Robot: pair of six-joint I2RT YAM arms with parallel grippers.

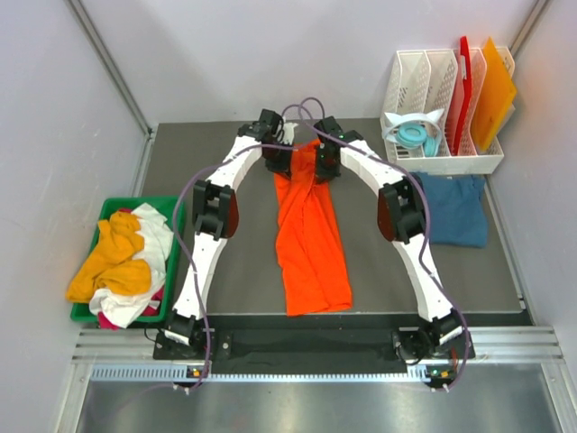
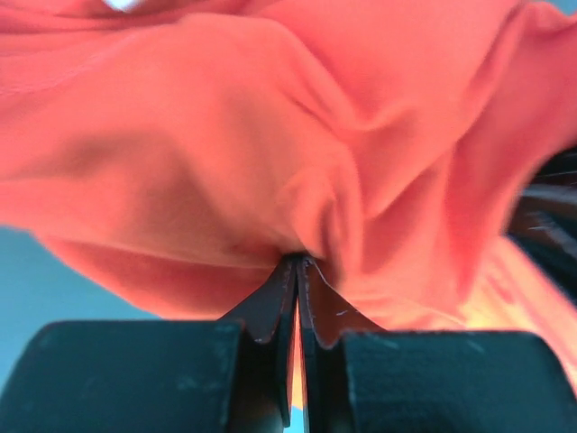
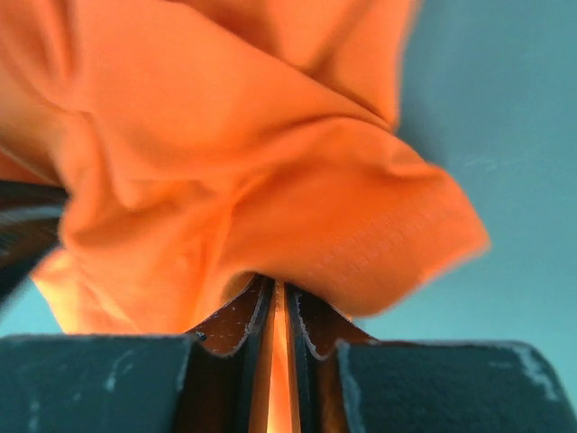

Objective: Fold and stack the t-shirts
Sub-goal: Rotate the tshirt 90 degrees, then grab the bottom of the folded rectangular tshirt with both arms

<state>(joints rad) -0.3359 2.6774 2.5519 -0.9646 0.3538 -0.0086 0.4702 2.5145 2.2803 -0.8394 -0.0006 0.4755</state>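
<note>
A bright orange t-shirt (image 1: 309, 239) hangs and trails in a long narrow strip down the middle of the dark mat. Its far end is held up by both grippers. My left gripper (image 1: 280, 161) is shut on the shirt's cloth (image 2: 270, 162), pinched between the fingertips (image 2: 270, 302). My right gripper (image 1: 326, 164) is shut on the same shirt (image 3: 270, 162), the cloth squeezed between its fingertips (image 3: 315, 316). A dark teal-blue t-shirt (image 1: 453, 208) lies folded flat at the right of the mat. Yellow-orange, white and red shirts (image 1: 126, 262) are heaped in a green bin.
The green bin (image 1: 110, 206) stands off the mat's left edge. A white file rack (image 1: 442, 161) at the back right holds stiff red and orange boards (image 1: 491, 90) and white and teal cat-ear headphones. Grey walls close in on both sides.
</note>
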